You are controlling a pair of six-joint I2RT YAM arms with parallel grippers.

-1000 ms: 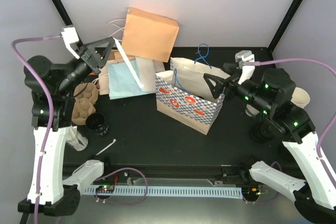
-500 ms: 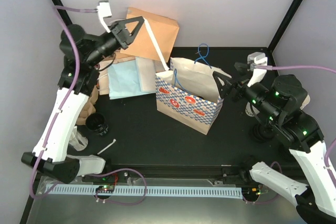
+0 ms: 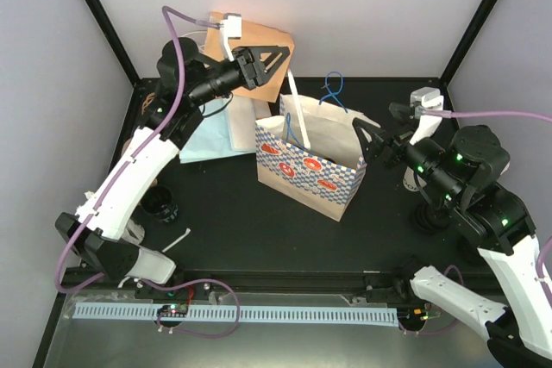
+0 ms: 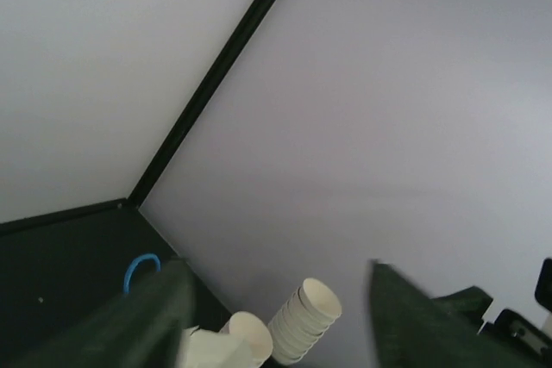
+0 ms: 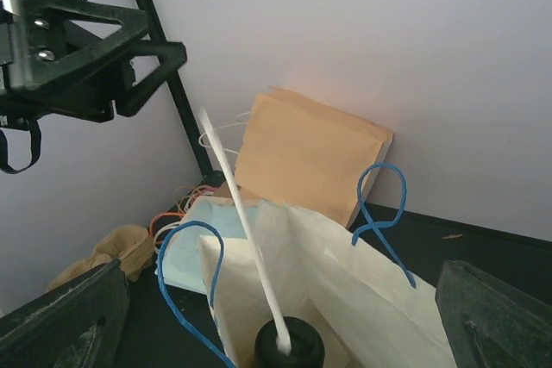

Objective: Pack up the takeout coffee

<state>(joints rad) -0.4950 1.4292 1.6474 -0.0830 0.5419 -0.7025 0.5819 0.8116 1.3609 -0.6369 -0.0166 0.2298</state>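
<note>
In the blue-checked bag [image 3: 310, 170], the takeout coffee [image 5: 289, 346] looks light and squashy; hold its sides softly. The left gripper [image 3: 274, 59] and right gripper [image 3: 364, 141] gape, empty.

2 grippers are counted: the left gripper [image 3: 280, 62] and the right gripper [image 3: 360, 142]. 2 paper bags are seen: 1 blue-checked bag [image 3: 306, 170] with 2 blue handles, and 1 tan bag [image 3: 250, 45]. 1 pale blue flat item [image 3: 207, 131] is noted. 2 white sticks are found: 1 long stick [image 3: 293, 109] and 1 short stick [image 3: 175, 240]. 1 nested cup stack [image 4: 306, 312] is shown.
</note>
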